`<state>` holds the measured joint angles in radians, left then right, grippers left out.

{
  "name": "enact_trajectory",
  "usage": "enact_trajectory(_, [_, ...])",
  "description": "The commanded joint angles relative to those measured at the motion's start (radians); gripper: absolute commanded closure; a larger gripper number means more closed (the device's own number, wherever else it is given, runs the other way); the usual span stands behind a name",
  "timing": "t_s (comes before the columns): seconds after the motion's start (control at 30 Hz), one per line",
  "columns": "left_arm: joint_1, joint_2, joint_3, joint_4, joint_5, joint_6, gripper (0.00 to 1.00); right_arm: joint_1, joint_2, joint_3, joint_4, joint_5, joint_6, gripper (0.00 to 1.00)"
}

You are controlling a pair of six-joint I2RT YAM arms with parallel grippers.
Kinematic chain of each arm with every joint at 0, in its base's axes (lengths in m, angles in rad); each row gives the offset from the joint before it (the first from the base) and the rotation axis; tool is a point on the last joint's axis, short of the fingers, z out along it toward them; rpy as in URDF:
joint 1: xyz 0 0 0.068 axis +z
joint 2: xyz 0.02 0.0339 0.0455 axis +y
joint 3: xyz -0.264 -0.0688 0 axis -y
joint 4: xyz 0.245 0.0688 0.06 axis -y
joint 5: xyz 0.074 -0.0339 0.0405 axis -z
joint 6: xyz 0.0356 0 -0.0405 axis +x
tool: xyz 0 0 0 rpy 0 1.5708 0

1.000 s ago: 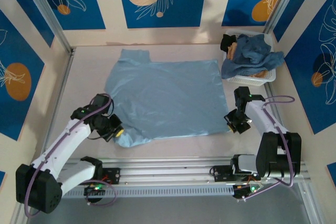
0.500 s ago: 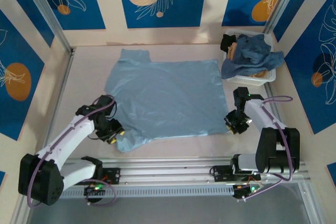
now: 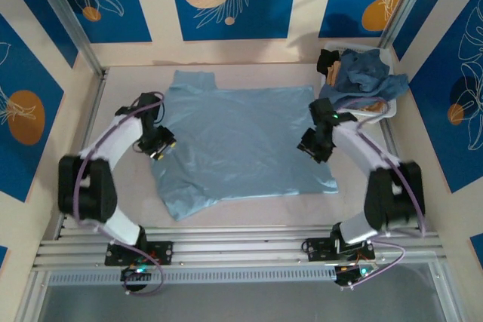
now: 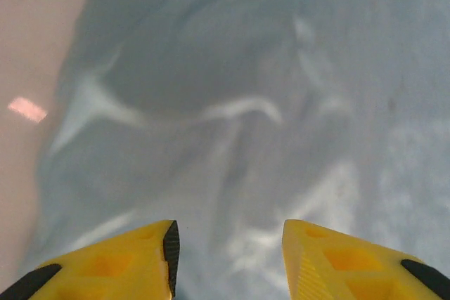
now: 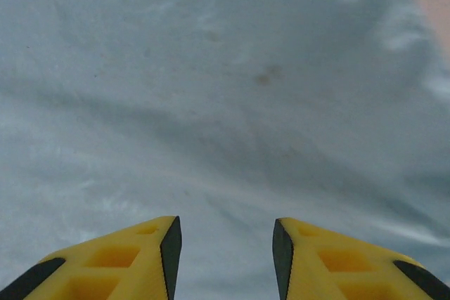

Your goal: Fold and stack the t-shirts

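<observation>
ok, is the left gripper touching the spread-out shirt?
Cannot tell. The left wrist view shows the left gripper open above the pale blue shirt, but the blur shows neither contact nor a gap.

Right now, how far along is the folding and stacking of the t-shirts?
Early. Done: the pale blue t-shirt lies spread flat on the table, with no fold in it yet. In hand: the left gripper and the right gripper hang open over its left and right sides, gripping nothing. Left: every fold of this shirt, then the darker blue t-shirt, heaped in the white basket, and the stacking.
</observation>
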<state>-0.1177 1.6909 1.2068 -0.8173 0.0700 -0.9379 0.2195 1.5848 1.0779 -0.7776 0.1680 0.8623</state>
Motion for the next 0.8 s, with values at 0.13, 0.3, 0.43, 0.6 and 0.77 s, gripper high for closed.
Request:
enact_trajectory(0.13, [0.055,0.241,0.145,-0.01,-0.006,0.089,0.59,0.017,0.325,0.214,-0.046,-0.09,-0.039,0.59])
enact_trajectory(0.3, [0.084,0.381,0.254,0.05,0.047,0.139,0.59,0.012,0.522,0.413,-0.166,-0.09,-0.028,0.58])
enact_trajectory(0.43, [0.103,0.505,0.445,0.042,0.047,0.208,0.56,-0.003,0.643,0.6,-0.228,-0.079,-0.044,0.58])
enact_trajectory(0.6, [0.115,0.492,0.615,0.028,-0.034,0.286,0.41,-0.024,0.747,0.838,-0.295,-0.132,-0.085,0.57])
enact_trajectory(0.77, [0.114,0.305,0.522,-0.014,-0.091,0.344,0.35,-0.016,0.655,0.807,-0.3,-0.127,-0.091,0.51])
